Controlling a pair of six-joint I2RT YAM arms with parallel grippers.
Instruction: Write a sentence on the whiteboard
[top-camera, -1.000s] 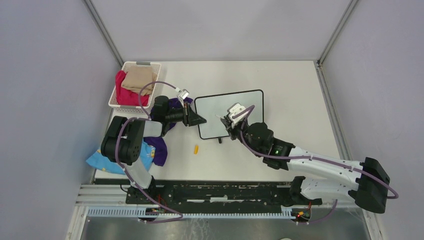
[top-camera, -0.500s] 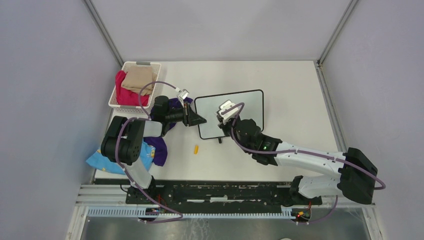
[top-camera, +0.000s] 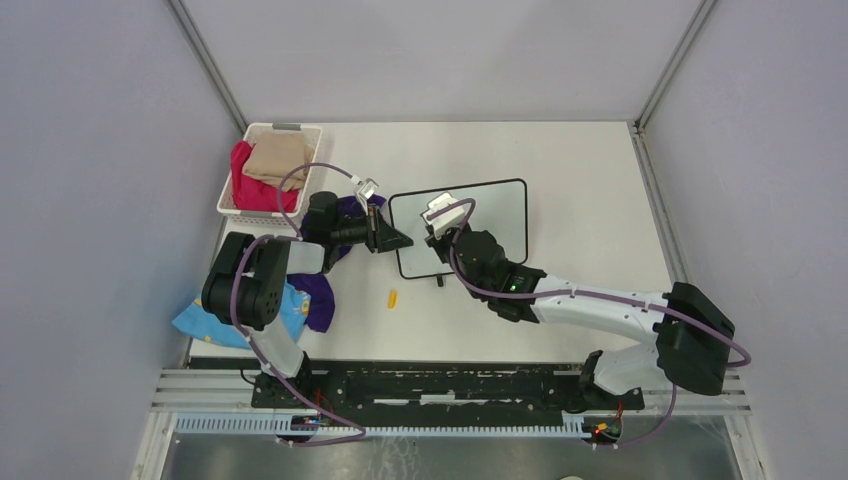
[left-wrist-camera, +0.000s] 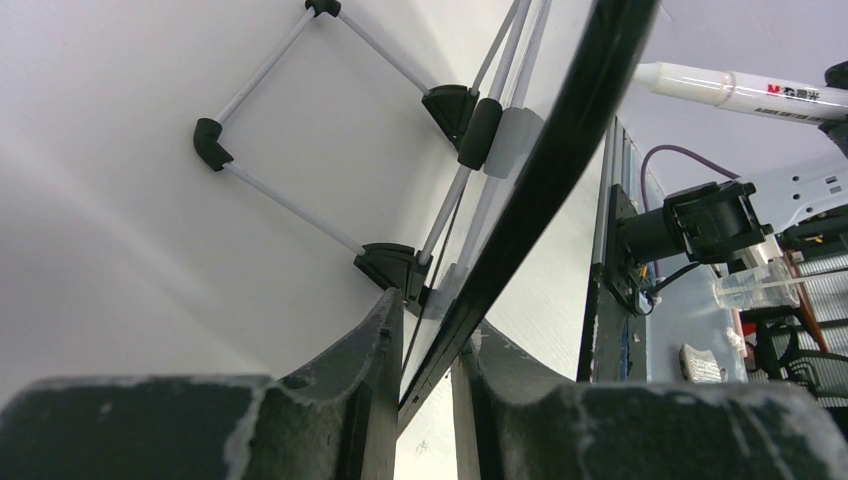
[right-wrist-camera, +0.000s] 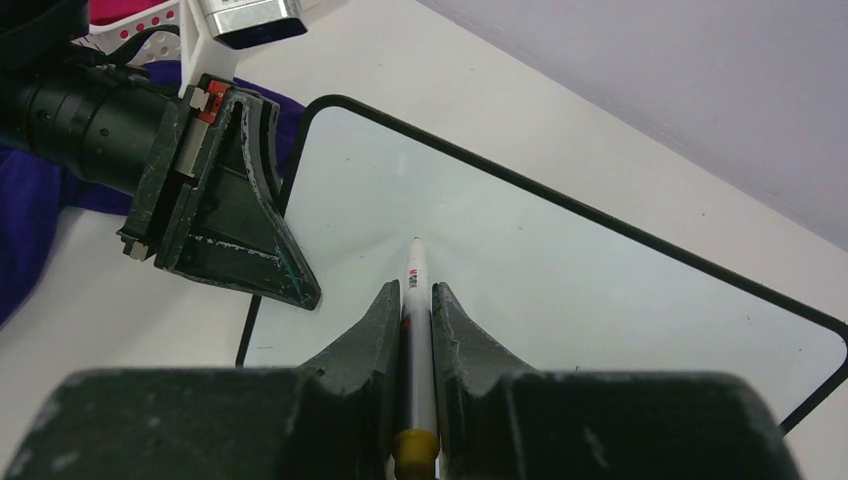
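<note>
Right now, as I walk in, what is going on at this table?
Two robot arms work on a whiteboard. The left tool is shut on the board's left edge and holds it steady. The right tool grips a marker and points its tip at the left part of the board. No writing shows on the board. Whether the tip touches the surface, I cannot tell.

Bright, even light; soft sheen on the whiteboard (right-wrist-camera: 600, 280); close foreground seems blurred.
</note>
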